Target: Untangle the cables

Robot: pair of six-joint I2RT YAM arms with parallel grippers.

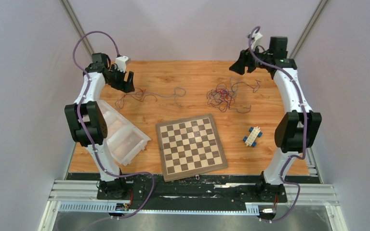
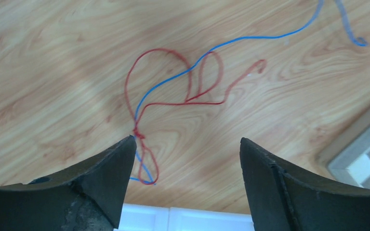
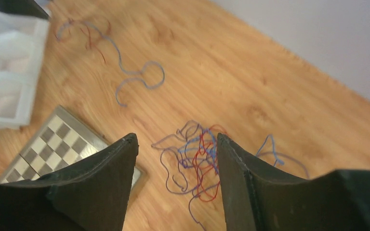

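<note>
A tangle of red, blue and dark purple cables (image 1: 221, 96) lies at the back right of the wooden table; in the right wrist view the tangle (image 3: 200, 159) shows on the wood below the jaws. A red cable (image 2: 173, 91) and a blue cable (image 2: 250, 38) lie apart from it at the back left, joined at a small knot (image 2: 137, 134) by the left fingertip. My left gripper (image 2: 188, 139) hangs open above them with nothing between its fingers. My right gripper (image 3: 177, 137) is raised over the tangle, open and empty.
A chessboard (image 1: 190, 146) lies at the front middle. A clear plastic tray (image 1: 123, 132) sits at the left beside the left arm. A blue and white toy block (image 1: 253, 135) lies at the right. The pulled-out cables (image 1: 147, 95) reach toward the table's middle.
</note>
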